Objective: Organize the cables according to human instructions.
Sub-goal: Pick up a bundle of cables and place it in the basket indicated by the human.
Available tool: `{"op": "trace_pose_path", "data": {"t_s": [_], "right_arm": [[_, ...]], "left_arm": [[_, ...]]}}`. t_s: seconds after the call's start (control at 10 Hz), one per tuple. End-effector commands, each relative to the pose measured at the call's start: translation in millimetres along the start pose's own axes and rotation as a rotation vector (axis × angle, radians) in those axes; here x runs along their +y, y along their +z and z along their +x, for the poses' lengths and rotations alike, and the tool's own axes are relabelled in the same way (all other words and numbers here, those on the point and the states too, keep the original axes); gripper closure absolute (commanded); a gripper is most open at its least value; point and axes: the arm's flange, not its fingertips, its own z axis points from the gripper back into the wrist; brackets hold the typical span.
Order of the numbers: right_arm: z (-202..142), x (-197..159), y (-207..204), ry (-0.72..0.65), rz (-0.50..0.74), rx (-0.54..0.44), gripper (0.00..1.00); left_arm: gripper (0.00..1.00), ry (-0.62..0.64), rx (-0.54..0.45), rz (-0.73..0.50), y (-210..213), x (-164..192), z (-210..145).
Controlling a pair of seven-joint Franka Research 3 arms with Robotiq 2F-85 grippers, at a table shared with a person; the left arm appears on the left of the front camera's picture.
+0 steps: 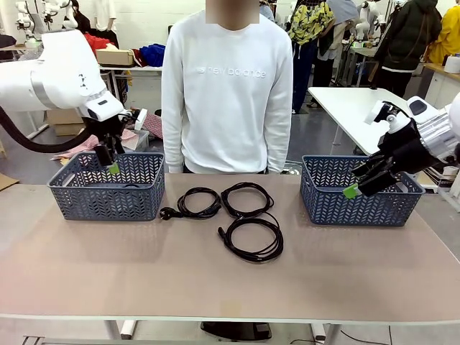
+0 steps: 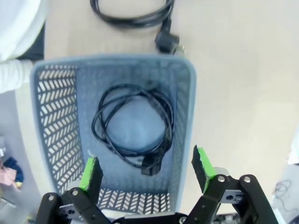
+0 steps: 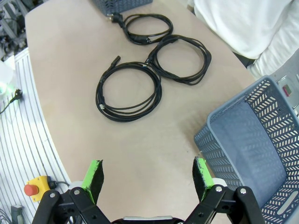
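Three black cables lie coiled mid-table: one with a plug, one beside it, one nearer me. In the right wrist view they are the far cable, the middle cable and the near cable. Another coiled cable rests in the left basket. My left gripper hangs open just above that basket, its fingers empty. My right gripper is open and empty in front of the right basket, near its front left corner.
The right basket holds nothing that I can see. A person in a white sweatshirt stands at the far edge between the baskets, arms down. The near half of the table is bare. A plugged cable lies just outside the left basket.
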Motion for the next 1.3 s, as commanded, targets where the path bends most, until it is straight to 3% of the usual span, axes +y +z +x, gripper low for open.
{"op": "trace_pose_path", "data": {"t_s": [0.0, 0.4, 1.0, 1.2], "right_arm": [[-1.2, -4.2, -0.5, 0.021, 0.015, -0.017, 0.00], [-1.2, -4.2, -0.5, 0.021, 0.015, -0.017, 0.00], [-1.2, -4.2, -0.5, 0.021, 0.015, -0.017, 0.00], [-1.2, -4.2, -0.5, 0.021, 0.015, -0.017, 0.00]], "left_arm": [[0.00, 0.037, -0.089, -0.006, -2.4, -26.8, 10.2], [0.00, 0.073, -0.209, -0.003, -8.8, -78.1, 29.0], [0.00, 0.037, -0.275, -0.129, -26.9, -153.0, 42.3], [0.00, 0.047, -0.290, -0.139, -29.8, -158.3, 38.6]]}}
